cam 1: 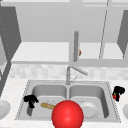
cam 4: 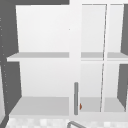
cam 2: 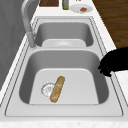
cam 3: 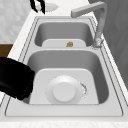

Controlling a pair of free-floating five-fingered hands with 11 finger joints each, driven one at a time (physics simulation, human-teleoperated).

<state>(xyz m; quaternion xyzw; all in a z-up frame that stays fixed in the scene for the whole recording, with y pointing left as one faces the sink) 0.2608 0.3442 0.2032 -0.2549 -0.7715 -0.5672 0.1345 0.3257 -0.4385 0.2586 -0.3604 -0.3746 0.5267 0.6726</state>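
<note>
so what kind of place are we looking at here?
A simulated kitchen, by the look of it: a steel double sink with a tall faucet, set in a white counter, and an open wall cabinet above. A bread roll lies in one basin, a plate in the other.

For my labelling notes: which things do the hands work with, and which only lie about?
In use: small red object gripped by right hand; bread loaf nearest left hand.
Lying about: plate in right basin, red ball, faucet.
</note>
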